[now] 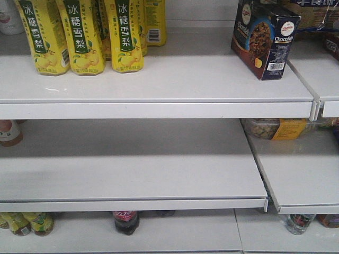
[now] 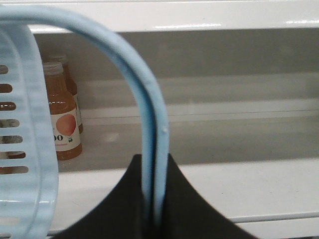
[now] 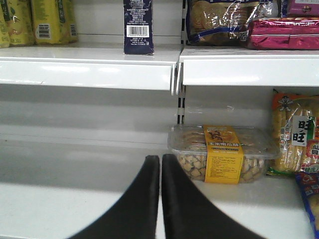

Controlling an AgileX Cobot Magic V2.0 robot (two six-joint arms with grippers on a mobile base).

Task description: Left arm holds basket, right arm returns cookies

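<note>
Left gripper (image 2: 153,209) is clamping the basket (image 2: 30,149) by its hoop handle; only a slotted wall is showing, cropped at the frame edge. Right gripper (image 3: 160,199) is sitting with its tips pressed together, holding nothing. Cookies (image 1: 263,38) are standing on the upper shelf (image 1: 159,98), their top cut off. Orange bottles (image 2: 62,119) are partly hiding behind the basket.

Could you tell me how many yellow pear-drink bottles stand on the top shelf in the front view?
6 at least: three in front, three behind; more may be hidden.
</note>
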